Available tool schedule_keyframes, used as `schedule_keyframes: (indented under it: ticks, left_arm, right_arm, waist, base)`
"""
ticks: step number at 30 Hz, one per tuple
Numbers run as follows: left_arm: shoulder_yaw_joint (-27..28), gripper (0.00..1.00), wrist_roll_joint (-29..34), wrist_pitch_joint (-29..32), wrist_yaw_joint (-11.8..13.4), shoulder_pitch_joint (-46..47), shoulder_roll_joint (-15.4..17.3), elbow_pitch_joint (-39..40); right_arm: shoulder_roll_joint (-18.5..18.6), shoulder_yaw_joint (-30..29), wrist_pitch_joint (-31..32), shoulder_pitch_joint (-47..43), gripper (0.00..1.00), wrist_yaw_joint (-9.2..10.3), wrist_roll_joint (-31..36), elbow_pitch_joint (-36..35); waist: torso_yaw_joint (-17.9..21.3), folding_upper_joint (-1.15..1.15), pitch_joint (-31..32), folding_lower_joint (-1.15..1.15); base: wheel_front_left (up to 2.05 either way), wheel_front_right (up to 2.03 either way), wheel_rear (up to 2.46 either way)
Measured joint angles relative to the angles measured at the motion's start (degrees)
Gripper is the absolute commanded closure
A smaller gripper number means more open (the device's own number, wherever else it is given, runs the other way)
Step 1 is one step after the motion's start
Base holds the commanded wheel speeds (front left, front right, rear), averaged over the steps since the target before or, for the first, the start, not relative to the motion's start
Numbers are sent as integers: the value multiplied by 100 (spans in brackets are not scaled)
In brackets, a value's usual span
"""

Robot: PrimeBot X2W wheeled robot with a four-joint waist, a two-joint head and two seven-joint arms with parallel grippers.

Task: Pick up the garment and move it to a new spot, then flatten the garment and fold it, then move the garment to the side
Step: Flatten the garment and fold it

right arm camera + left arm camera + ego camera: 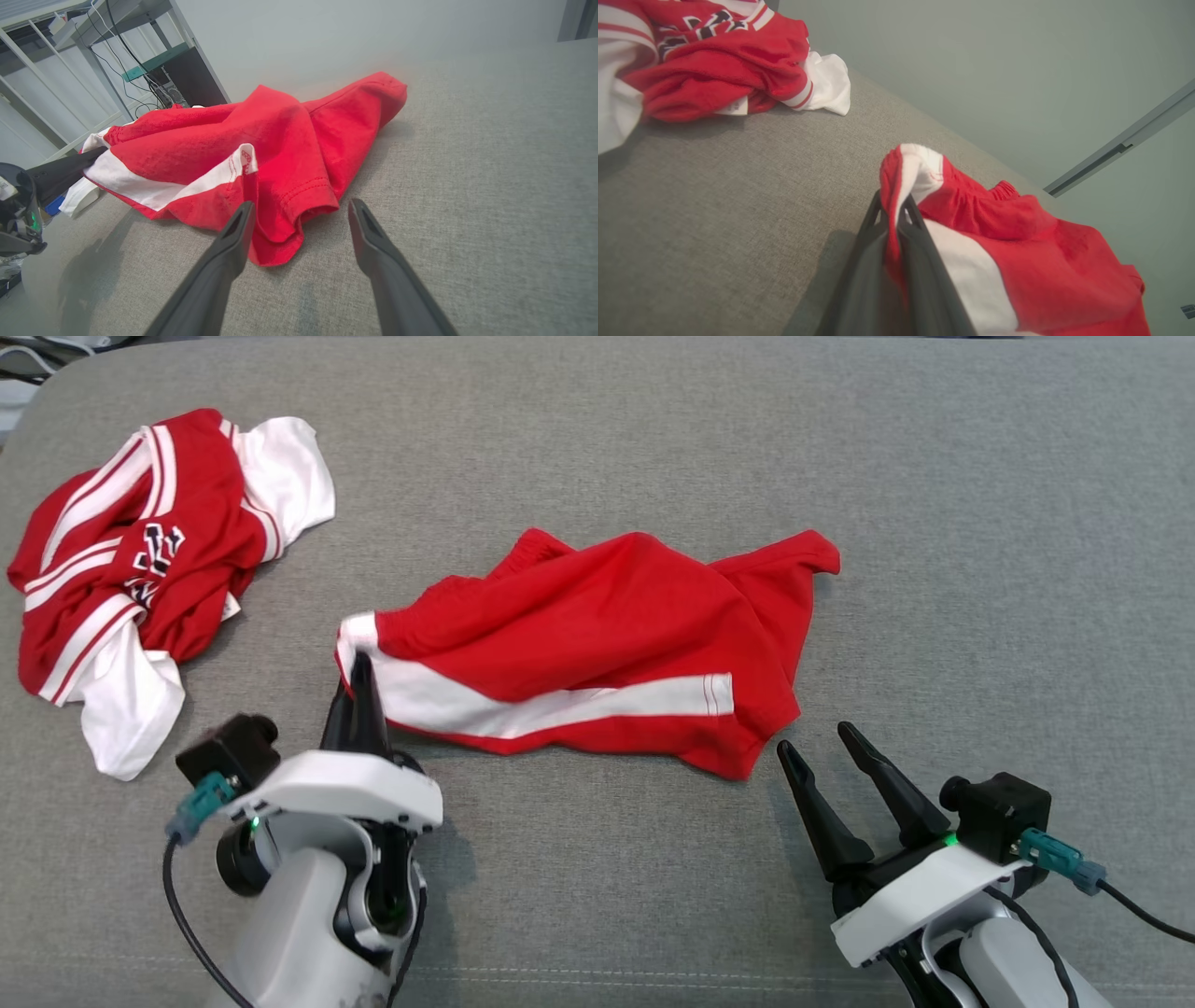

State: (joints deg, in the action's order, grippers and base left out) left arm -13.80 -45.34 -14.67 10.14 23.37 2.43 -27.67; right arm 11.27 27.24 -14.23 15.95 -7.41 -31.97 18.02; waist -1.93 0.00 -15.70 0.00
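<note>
While your left tool pinches the edge of the shorts, your right tool is spread just beside them. A top lies well apart.

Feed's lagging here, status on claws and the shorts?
Left claw shut on red shorts, striped corner. Right claw open, short of the hem. Red-white jersey far left, apart.

The left gripper, fingers together, pinches the white-striped corner of the red shorts, which spread rightward from it to just ahead of the spread-fingered right gripper; a striped jersey lies ahead-left.
</note>
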Motion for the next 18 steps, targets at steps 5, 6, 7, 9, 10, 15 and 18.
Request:
schedule_keyframes:
  ticks: [5, 6, 7, 9, 10, 15, 18]
  left_arm:
    - [-60, 0, 457, 0, 10, -351, -8, 125]
    - [-71, 0, 516, 0, 10, -382, -8, 152]
    - [-79, 0, 608, 1, 10, -414, -10, 197]
    - [-93, 0, 731, 1, 9, -439, -14, 259]
    - [-103, 0, 749, 1, 7, -441, -18, 275]
    - [-141, 0, 861, 1, 1, -450, -19, 327]
    - [-205, 0, 860, 1, 5, -487, -19, 369]
  right_arm:
    - [11, 157, 0, 31, 0, 0, -164, 23]
    - [12, 232, 0, 59, 0, 0, -190, 46]
    - [12, 311, 0, 97, 0, 0, -191, 74]
    - [18, 505, 0, 199, 0, 0, -282, 132]
    - [26, 625, 0, 254, 0, 0, -336, 171]
    - [96, 1063, 0, 417, 0, 0, -491, 403]
    - [135, 1107, 0, 448, 0, 0, -541, 448]
  waist:
    - [-148, 0, 64, 0]
    - [-169, 0, 83, 0]
    - [-192, 0, 98, 0]
    - [-242, 0, 118, 0]
    - [-268, 0, 126, 0]
    - [-374, 0, 167, 0]
    - [-407, 0, 172, 0]
  base:
    - [0, 0, 0]
    - [0, 0, 0]
    - [0, 0, 0]
    - [0, 0, 0]
    - [0, 0, 0]
    - [0, 0, 0]
    - [0, 0, 0]
